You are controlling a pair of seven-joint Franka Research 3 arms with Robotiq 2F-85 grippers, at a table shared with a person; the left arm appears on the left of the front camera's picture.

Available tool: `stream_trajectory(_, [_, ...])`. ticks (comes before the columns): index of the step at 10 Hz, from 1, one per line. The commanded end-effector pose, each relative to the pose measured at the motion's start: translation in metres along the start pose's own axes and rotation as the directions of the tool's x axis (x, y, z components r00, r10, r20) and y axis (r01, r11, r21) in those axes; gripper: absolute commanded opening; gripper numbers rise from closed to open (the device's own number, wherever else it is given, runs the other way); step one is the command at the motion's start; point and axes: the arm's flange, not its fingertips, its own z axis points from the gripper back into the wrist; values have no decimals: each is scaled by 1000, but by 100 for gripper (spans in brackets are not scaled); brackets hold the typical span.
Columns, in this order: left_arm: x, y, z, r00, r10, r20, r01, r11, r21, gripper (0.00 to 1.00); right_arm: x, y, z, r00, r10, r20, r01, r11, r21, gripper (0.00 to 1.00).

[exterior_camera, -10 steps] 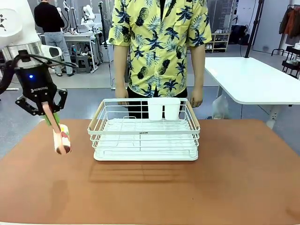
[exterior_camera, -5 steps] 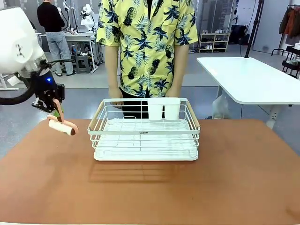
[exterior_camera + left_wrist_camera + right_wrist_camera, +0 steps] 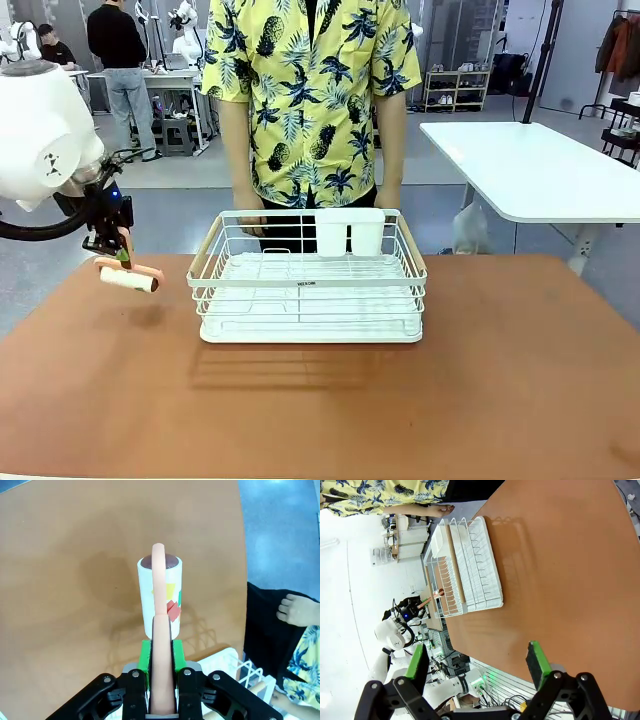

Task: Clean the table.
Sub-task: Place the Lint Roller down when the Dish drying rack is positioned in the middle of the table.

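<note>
1. Up front, the front view shows the large table with a smooth reddish-brown top and rounded corners (image 3: 320, 410) spreading across the lower part of the picture. A white wire dish rack with pale wooden side handles (image 3: 308, 278) stands near the table's far edge, about midway along it. A person in a yellow shirt printed with dark leaves and pineapples (image 3: 305, 95) stands just behind the far edge, one hand (image 3: 249, 221) at the rack's far rim. The left gripper (image 3: 122, 257) hangs above the table's far left corner, its jaws clamped on the handle of a lint roller with a white roll and a peach-pink handle (image 3: 130, 277). The roll lies roughly level, clear of the tabletop, with a faint shadow under it.

2. Next, the left wrist view looks down along the green-padded fingers (image 3: 146, 662), which press on the peach-pink handle from both sides. The white roll carries small red, yellow and green marks and hangs over the brown top near its edge. The person's hand shows at the right, beyond the table's edge.

3. Lastly, the right wrist view shows the right gripper (image 3: 477, 665) with its green pads spread wide apart and nothing between them, above the table. The rack sits farther off, by the far edge.
</note>
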Motion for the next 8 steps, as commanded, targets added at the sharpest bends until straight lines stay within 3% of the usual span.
stream_trajectory(1, [0, 1, -10, 1000, 11, -25, -12, 999, -47, 21, -1, 3, 1, 1000, 3, 3, -3, 1000, 4, 100])
stream_trajectory(3, [3, 6, -20, 995, 0, -96, -5, 999, -50, 21, -1, 3, 1, 1000, 3, 3, -3, 1000, 4, 100])
stream_trajectory(8, [12, 21, -33, 986, 77, -146, -89, 993, -75, 21, -1, 3, 1, 1000, 3, 3, -3, 1000, 4, 100])
